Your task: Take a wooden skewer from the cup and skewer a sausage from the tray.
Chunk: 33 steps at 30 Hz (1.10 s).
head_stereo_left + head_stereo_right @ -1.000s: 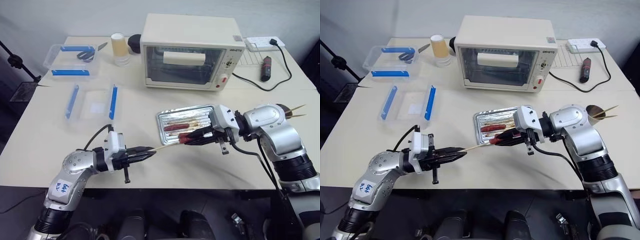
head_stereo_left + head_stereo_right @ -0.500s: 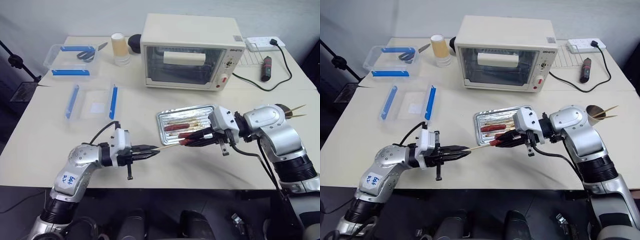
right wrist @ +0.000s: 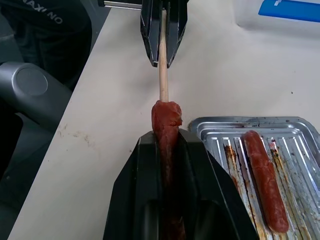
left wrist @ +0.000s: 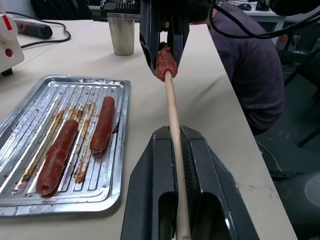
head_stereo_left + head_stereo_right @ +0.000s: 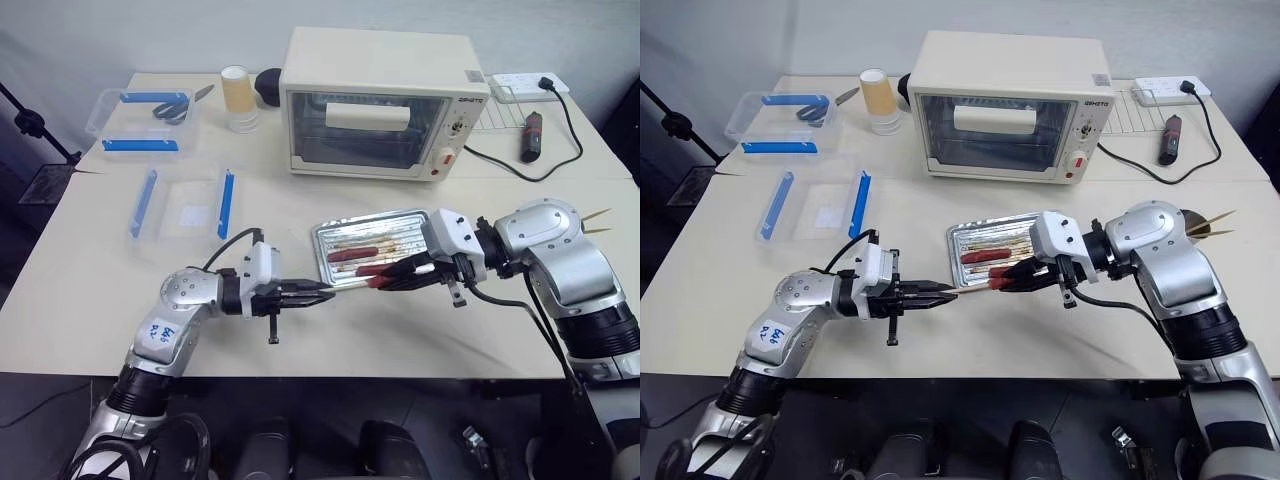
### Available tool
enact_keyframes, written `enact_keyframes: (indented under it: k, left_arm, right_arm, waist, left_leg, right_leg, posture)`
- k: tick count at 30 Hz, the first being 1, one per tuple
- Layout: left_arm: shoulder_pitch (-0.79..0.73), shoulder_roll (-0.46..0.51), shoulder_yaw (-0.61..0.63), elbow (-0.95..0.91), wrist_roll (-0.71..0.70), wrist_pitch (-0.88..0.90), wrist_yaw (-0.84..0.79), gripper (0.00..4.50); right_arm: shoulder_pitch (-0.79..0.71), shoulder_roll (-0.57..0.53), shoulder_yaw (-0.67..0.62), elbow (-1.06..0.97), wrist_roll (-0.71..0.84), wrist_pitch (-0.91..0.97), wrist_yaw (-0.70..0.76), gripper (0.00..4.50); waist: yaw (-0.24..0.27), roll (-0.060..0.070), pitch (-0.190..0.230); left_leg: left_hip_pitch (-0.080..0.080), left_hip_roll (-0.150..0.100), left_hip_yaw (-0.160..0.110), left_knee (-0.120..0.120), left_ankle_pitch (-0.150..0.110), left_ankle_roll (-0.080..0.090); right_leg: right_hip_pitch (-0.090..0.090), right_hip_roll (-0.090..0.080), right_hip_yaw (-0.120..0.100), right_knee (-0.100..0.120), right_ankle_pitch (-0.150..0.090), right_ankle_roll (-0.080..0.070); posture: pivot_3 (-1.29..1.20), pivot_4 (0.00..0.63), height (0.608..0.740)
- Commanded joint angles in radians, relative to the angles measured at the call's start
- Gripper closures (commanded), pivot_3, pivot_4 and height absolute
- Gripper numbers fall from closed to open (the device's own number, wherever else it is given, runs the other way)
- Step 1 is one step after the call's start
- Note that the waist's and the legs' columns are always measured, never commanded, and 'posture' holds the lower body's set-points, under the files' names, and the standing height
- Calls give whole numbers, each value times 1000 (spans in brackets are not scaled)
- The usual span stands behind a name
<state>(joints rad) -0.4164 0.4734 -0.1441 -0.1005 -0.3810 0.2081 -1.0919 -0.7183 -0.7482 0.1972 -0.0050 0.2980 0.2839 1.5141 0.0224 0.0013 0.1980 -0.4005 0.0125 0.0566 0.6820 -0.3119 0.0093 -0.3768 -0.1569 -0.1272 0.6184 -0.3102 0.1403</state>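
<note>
My left gripper is shut on the wooden skewer, holding it level and pointing right. The skewer's tip is stuck into the end of a reddish-brown sausage. My right gripper is shut on that sausage and holds it just in front of the metal tray. Two more sausages lie side by side in the tray. The cup, with skewers sticking out of it, stands behind my right arm near the table's right edge.
A toaster oven stands at the back centre. Clear boxes with blue clips and a yellowish stacked cup are at the left. A power strip and a tool lie at the back right. A seated person is beyond the table.
My left gripper has moved right with the skewer, and less bare stick now shows between the two grippers. The right gripper and its sausage have stayed in place.
</note>
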Motion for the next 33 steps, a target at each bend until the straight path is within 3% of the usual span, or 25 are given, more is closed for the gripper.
enact_keyframes:
  k: [1, 15, 21, 24, 33]
  left_arm:
    - [-60, -71, -79, -29, 4, -18, -16, 4500]
    - [-140, -173, -113, 36, 51, -17, -58, 4500]
    - [-113, -144, -72, 12, 49, -9, -57, 4500]
    - [-66, -100, -26, -26, 35, 5, -43, 4500]
    - [151, 69, 136, -161, -7, 33, 8, 4500]
  right_arm:
    - [-31, 44, 38, -68, 29, -8, 23, 4162]
    - [-42, 84, 45, -74, 31, 1, 25, 4162]
    - [-30, 81, 32, -63, 31, 26, 14, 4162]
    - [-25, 64, 12, -43, 27, 57, 4, 3402]
    - [28, -49, -65, 0, 45, -8, 25, 301]
  waist:
    - [1, 0, 0]
    - [0, 0, 0]
    - [0, 0, 0]
    - [-1, 0, 0]
    - [0, 0, 0]
  left_leg:
    - [0, 0, 0, 0, 0, 0]
    - [0, 0, 0, 0, 0, 0]
    - [0, 0, 0, 0, 0, 0]
    - [0, 0, 0, 0, 0, 0]
    - [0, 0, -1, 0, 0, 0]
  right_leg:
    - [0, 0, 0, 0, 0, 0]
    - [0, 0, 0, 0, 0, 0]
    - [0, 0, 0, 0, 0, 0]
    - [0, 0, 0, 0, 0, 0]
    - [0, 0, 0, 0, 0, 0]
  posture:
    - [0, 150, 740]
    - [0, 150, 740]
    - [0, 150, 740]
    - [0, 150, 740]
    - [0, 150, 740]
